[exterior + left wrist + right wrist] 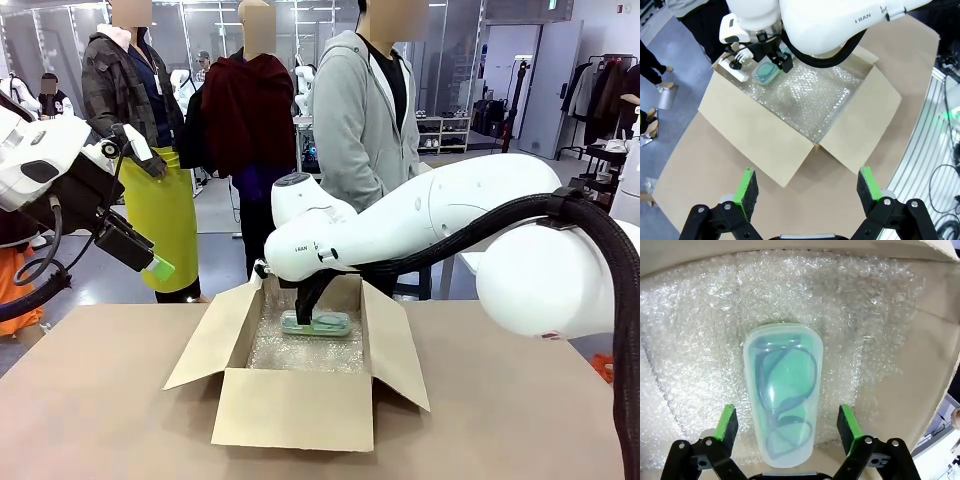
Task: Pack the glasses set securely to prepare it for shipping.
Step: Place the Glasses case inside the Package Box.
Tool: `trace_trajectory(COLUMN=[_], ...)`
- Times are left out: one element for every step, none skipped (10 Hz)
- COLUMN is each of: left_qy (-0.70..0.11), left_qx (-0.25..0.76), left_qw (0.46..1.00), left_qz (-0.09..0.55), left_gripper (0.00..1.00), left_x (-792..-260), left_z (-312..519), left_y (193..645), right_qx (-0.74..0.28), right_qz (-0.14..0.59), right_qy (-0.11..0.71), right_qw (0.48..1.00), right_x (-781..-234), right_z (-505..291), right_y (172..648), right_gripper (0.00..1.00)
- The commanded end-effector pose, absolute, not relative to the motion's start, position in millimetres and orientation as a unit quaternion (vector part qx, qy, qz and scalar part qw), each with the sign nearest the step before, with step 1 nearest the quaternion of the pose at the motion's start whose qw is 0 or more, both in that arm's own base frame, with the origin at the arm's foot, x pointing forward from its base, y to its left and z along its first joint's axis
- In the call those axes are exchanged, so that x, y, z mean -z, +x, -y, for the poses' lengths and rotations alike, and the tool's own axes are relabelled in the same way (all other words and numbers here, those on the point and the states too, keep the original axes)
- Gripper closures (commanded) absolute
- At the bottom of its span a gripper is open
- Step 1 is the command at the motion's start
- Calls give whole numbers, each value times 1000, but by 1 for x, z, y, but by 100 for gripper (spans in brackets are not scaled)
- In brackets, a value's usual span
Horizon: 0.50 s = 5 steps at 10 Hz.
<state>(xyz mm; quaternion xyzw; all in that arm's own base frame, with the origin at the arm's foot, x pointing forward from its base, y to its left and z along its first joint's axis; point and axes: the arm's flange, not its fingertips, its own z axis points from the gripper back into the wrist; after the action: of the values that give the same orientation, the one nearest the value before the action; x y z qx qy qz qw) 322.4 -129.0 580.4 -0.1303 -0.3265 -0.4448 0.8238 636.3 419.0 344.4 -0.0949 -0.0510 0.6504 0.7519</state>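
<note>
One mint green case point(782, 395) is lying on bubble wrap point(865, 315) at far edge of box point(295, 410) floor. We are holding right gripper point(787, 421) wide, pads point(728, 421) flanking case, not gripping. Also hanging: left gripper point(807, 182), wide, empty, above table point(100, 400) near its left edge. We are judging rest of glasses set and flap closing outstanding.

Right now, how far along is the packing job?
Done: the mint green case lies on the bubble wrap inside the cardboard box. In hand: the right hand hangs over it, open, fingers clear of its sides; the left hand hovers open above the table. Left: the box flaps stand open and nothing covers the case.
</note>
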Motion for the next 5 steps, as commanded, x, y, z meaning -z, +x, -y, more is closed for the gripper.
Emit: trace_trajectory(left_qy=[-129, -129, -129, -129, -129], left_qx=[444, 444, 444, 444, 444], left_qw=[822, 822, 822, 822, 822], left_qz=[331, 331, 331, 331, 331], left_gripper=[0, 0, 0, 0, 0], left_x=[-582, -582, -582, -582, -582], left_z=[129, 129, 129, 129, 129], left_y=[323, 323, 323, 323, 323], right_qx=[-651, -651, -651, -651, -651], right_qz=[48, 48, 48, 48, 48], right_qy=[-94, -94, -94, -94, -94], right_qw=[752, 752, 752, 752, 752], right_x=[-340, -340, -340, -340, -340], right_z=[-420, -420, -420, -420, -420], right_y=[636, 636, 636, 636, 636], right_gripper=[0, 0, 0, 0, 0])
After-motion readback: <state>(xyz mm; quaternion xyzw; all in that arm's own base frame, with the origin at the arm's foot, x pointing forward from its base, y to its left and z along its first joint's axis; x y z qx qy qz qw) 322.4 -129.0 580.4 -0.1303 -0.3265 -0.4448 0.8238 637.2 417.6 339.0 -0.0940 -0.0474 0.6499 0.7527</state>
